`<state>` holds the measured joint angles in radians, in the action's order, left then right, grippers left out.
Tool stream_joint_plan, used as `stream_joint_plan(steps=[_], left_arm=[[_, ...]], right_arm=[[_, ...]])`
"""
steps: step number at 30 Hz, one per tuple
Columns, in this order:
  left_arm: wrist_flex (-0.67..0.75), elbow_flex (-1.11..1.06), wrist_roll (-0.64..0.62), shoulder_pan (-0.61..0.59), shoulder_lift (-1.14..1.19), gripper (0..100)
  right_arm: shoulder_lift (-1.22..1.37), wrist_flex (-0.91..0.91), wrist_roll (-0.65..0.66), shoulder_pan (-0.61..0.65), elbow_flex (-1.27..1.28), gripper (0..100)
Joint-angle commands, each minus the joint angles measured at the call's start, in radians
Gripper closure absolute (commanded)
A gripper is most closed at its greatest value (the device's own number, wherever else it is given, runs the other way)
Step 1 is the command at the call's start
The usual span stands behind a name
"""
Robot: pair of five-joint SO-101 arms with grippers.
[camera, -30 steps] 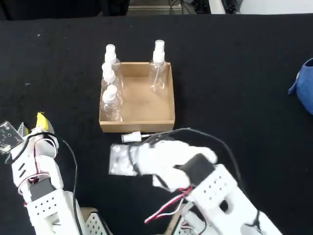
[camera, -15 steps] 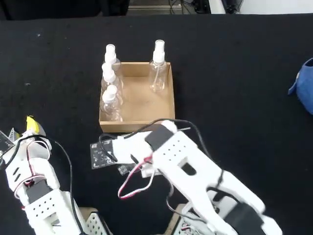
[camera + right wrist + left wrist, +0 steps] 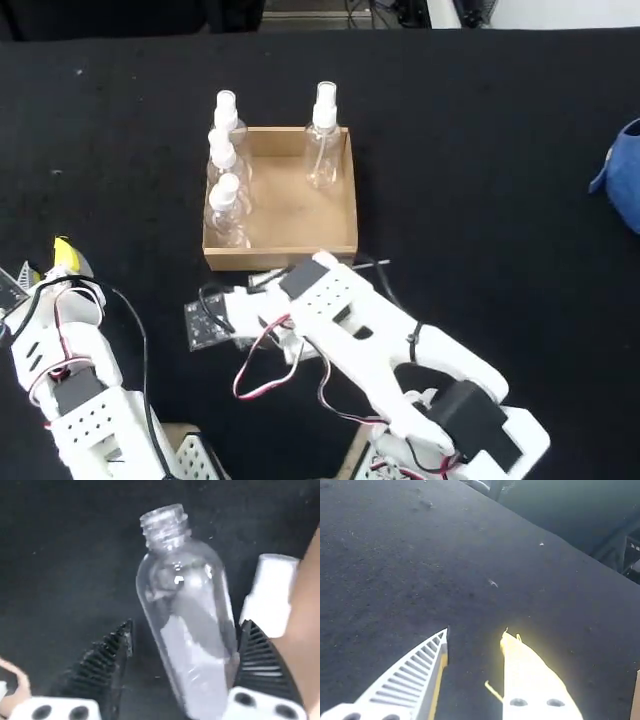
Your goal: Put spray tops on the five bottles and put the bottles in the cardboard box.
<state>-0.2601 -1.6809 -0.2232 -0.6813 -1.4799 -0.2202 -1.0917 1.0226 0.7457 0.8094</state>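
Observation:
A clear bottle without a top lies on the black table, its threaded neck pointing away from the wrist. My right gripper is open, one finger on each side of the bottle. Beside the bottle lies a loose white spray top, next to the cardboard box; in the high view the spray top sits just in front of the box. Several capped bottles stand in the box: three along its left wall and one at its back right. My left gripper is open above bare table at the front left.
The right arm stretches across the table in front of the box and covers the lying bottle from above. A blue object sits at the right edge. The left arm stands at the front left corner.
The right arm has swung forward and left over the lying bottle, bringing its fingers to either side of it. The left gripper has drawn slightly left.

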Motion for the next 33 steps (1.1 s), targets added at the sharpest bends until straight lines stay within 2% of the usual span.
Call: stream_joint_plan(steps=[1,3,5,9,13,16,18,21,23,30,33], left_arm=[[0.000,-0.005,-0.008,-0.007,-0.015,96],[0.000,-0.005,-0.008,-0.007,-0.015,96],[0.000,-0.005,-0.008,-0.007,-0.015,96],[0.000,-0.005,-0.009,-0.005,-0.015,96],[0.000,-0.007,-0.009,-0.005,-0.015,96],[0.000,-0.007,-0.009,-0.005,-0.015,96],[0.000,-0.007,-0.009,-0.005,-0.015,96],[0.000,-0.007,-0.008,0.008,-0.015,96],[0.000,-0.007,-0.006,0.010,-0.015,96],[0.000,-0.007,-0.006,0.010,-0.015,96],[0.000,-0.007,-0.005,0.010,-0.015,96]], right_arm=[[-0.036,0.018,0.000,0.000,0.047,79.8],[-0.064,0.014,-0.035,0.002,0.065,89.9],[-0.107,0.014,-0.124,0.002,0.070,98.4],[-0.237,0.021,-0.361,0.002,0.065,96.6],[-0.351,0.029,-0.661,0.000,0.091,96.3],[-0.374,0.101,-0.853,0.021,0.153,96.2],[-0.371,0.175,-0.916,0.060,0.216,96.2],[-0.369,0.275,-0.927,0.172,0.306,96.1],[-0.374,0.319,-0.934,0.229,0.328,92.6],[-0.377,0.330,-1.019,0.258,0.234,63.8],[-0.377,0.322,-1.019,0.258,0.193,58.8]])
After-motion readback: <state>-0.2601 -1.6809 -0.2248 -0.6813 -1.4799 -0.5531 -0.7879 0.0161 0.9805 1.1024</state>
